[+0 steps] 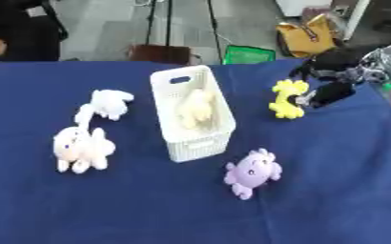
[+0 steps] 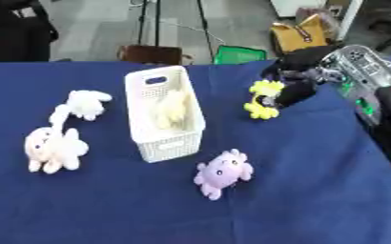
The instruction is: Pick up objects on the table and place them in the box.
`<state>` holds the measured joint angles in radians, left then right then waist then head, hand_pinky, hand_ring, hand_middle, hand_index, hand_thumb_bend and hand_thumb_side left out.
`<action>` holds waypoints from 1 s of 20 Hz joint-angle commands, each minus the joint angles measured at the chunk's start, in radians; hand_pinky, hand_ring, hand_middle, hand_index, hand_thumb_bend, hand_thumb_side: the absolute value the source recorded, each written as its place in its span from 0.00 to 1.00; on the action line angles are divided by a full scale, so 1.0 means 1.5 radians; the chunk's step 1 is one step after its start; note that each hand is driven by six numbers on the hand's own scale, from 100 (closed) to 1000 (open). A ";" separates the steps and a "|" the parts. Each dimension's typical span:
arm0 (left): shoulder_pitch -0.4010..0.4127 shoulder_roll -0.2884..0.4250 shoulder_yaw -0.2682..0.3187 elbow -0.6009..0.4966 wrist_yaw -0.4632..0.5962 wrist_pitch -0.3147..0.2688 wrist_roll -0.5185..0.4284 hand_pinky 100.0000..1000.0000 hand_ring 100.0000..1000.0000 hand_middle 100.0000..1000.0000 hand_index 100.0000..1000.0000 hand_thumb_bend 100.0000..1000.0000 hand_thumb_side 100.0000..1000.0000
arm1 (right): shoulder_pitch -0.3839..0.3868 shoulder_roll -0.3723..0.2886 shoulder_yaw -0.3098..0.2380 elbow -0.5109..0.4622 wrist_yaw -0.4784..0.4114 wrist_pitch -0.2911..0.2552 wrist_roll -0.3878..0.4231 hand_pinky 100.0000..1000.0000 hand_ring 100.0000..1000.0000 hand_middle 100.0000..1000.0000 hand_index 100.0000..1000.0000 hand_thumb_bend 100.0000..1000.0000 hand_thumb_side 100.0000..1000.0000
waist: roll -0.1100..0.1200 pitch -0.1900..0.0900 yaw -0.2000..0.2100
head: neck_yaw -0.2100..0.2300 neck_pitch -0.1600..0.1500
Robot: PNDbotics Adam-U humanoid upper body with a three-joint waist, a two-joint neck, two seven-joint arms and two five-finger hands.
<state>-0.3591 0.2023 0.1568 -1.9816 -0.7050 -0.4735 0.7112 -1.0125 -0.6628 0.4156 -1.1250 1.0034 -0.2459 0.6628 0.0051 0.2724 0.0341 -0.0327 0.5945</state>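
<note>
A white slotted basket point(image 1: 161, 78) stands mid-table with a cream plush toy point(image 1: 196, 108) lying inside. To its right a yellow plush toy point(image 1: 286, 99) is held upright, and the fingers of my black right hand point(image 1: 328, 93) are curled on its right side. My right arm comes in from the upper right. A purple plush toy point(image 1: 253, 171) lies in front of the basket. Left of the basket are a white plush toy point(image 1: 108, 104) and, nearer, a pink-white plush toy point(image 1: 80, 148). My left hand does not show.
A blue cloth covers the table point(image 1: 332, 200). Beyond the far edge stand a brown stool point(image 1: 161, 52), a green object point(image 1: 249, 55), a yellow bag point(image 1: 307, 38) and tripod legs point(image 1: 153, 24) on the floor.
</note>
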 commanded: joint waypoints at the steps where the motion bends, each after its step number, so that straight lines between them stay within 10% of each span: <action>1: -0.008 0.004 0.000 -0.012 0.002 -0.015 0.012 0.51 0.51 0.62 0.69 0.00 0.59 | -0.020 0.006 -0.011 0.034 0.037 0.002 -0.010 0.70 0.80 0.76 1.00 0.30 1.00 | 0.000 -0.009 0.001 | -0.003 -0.008; 20: -0.007 -0.001 -0.001 -0.012 0.004 -0.015 0.010 0.51 0.51 0.62 0.69 0.00 0.58 | -0.042 0.062 -0.070 0.180 0.184 0.001 -0.128 0.74 0.86 0.81 1.00 0.41 1.00 | 0.004 -0.002 0.002 | -0.008 -0.011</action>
<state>-0.3596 0.1938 0.1567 -1.9816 -0.7034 -0.4753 0.7094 -1.0489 -0.5562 0.3253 -0.8550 1.2635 -0.2473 0.4826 0.0109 0.2848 0.0370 -0.0430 0.5868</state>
